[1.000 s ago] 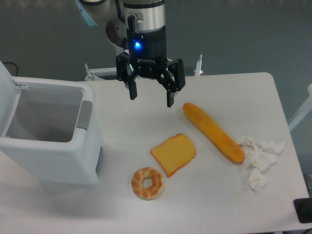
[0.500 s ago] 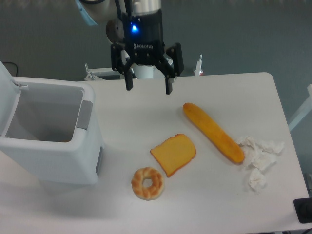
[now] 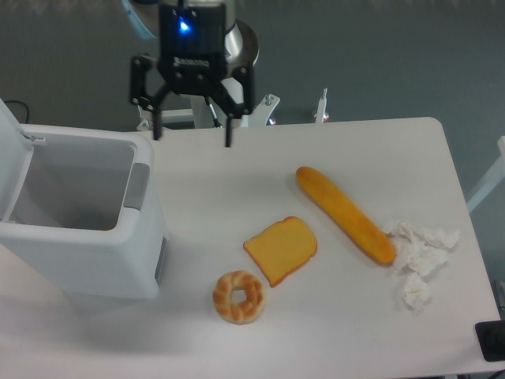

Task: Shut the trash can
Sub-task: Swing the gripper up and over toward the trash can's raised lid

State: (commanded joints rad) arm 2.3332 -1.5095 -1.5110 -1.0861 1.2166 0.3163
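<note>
— Gripper point(image 3: 192, 136) first: how does it stand in the fixed camera's view?

— It hangs from the arm at the far edge of the table point(image 3: 316, 332), pointing down at a slant, a blue light lit on its body. Its two fingers point(image 3: 229, 133) are spread wide with nothing between them.

— And the trash can point(image 3: 79, 217)?

— It is a big white boxy bin with rounded corners at the table's left side. Its mouth is open, the lid point(image 3: 9, 162) stands raised along the left edge, and a grey tab shows on its right wall.

— Where does it lie relative to the gripper?

— Below and to the left in the view; one fingertip hangs near the bin's far right corner, seemingly apart from it. A slice of toast point(image 3: 281, 249), a long bread roll point(image 3: 345, 214), a bagel point(image 3: 238, 296) and crumpled paper point(image 3: 417, 260) lie well to the right.
</note>
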